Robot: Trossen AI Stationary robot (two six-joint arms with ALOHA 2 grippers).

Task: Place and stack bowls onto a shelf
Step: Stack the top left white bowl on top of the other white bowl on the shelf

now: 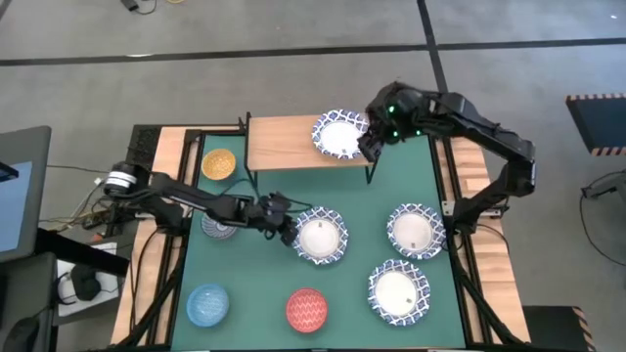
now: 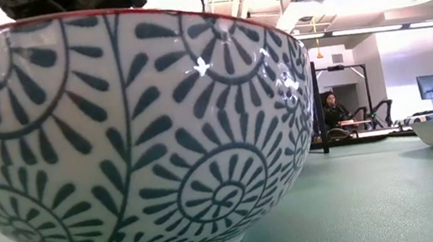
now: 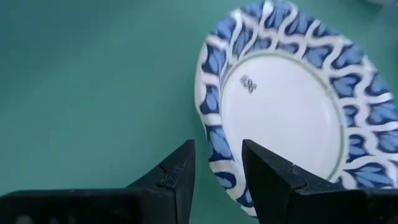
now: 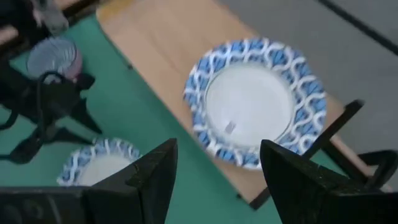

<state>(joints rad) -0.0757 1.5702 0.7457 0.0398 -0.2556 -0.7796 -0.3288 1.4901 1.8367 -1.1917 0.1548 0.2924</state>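
Observation:
A white bowl with a blue lattice rim stands on the right end of the light-wood shelf. My right gripper is open and empty just near-right of that bowl. My left gripper is open at the left rim of a second white lattice bowl on the green table. Its two fingers stand on either side of that rim, and I see no touch. Two more white lattice bowls rest on the table at the right.
A yellow-orange bowl sits left of the shelf. A grey-patterned bowl lies under my left arm. A light blue bowl and a red bowl stand near the front edge. The shelf's left part is bare wood.

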